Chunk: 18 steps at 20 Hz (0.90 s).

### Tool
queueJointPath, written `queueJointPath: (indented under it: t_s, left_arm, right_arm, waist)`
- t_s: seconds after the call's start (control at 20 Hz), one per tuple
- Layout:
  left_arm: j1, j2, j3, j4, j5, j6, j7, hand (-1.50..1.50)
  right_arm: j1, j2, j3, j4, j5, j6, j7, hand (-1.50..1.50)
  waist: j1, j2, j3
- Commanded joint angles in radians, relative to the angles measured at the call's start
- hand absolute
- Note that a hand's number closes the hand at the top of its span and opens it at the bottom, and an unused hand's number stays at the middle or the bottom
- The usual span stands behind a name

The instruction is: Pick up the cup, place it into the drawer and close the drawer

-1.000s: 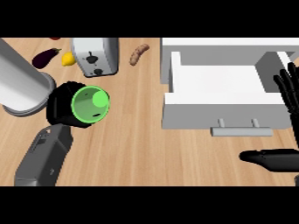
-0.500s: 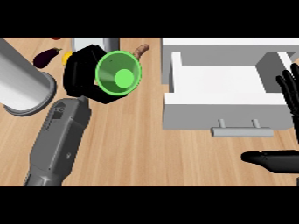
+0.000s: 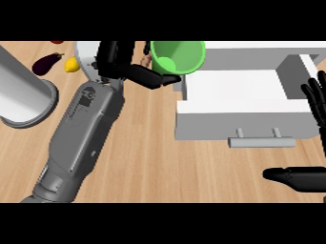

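Now the robot's left hand holds the bright green plastic cup at the upper left corner of the open white drawer, its black fingers and thumb curled round the cup's near side. The cup is tipped so that its open mouth faces the viewer, and part of its rim overlaps the drawer's left wall; whether it touches that wall cannot be told from this steep angle. Gripping it by the side, with the grey forearm slanting up from the lower left, looks like the way to carry it across the wall and down into the white compartment, which shows nothing inside it. The placing step seems under way but not done, and the closing is yet to come.

At the view's right edge the robot's right hand rests open, fingers straight and pointing up, the thumb lying out to the left below it; it holds nothing. It sits just beside the drawer's front right corner and near the grey bar handle, a sensible place from which to push the drawer shut later.

Behind the left arm, on the pale wooden counter, stand a tall grey cylinder, a dark purple aubergine and a small yellow fruit; all are well apart from the drawer and play no part in the job.

No brand, label or writing can be read anywhere on the cup, the drawer or the robot.
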Motion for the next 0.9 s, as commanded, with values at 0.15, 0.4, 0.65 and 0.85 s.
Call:
queueJointPath:
  t_s: [0.15,0.4,0.65,0.85]
  left_arm:
    - [-0.182,-0.005,-0.144,0.112,0.089,0.212,0.098,1.5]
    - [-0.295,-0.005,-0.116,0.293,0.169,0.194,0.082,1.5]
    - [-0.324,-0.005,-0.208,0.397,0.241,0.227,0.054,1.5]
    - [-0.324,-0.006,-0.316,0.433,0.338,0.269,0.007,1.5]
  right_arm:
    - [-0.013,-0.045,-0.052,0.018,-0.074,0.057,0.003,-1.5]
    - [-0.072,0.022,0.041,0.025,0.044,-0.031,0.025,-1.5]
    - [-0.05,-0.028,-0.024,0.014,-0.026,0.022,0.028,-1.5]
    - [-0.035,-0.045,-0.048,0.013,-0.064,0.051,0.022,-1.5]
  waist:
    - [-0.016,0.003,0.0]
    - [-0.019,0.008,0.0]
    - [-0.024,0.007,0.0]
    - [-0.04,0.009,0.0]
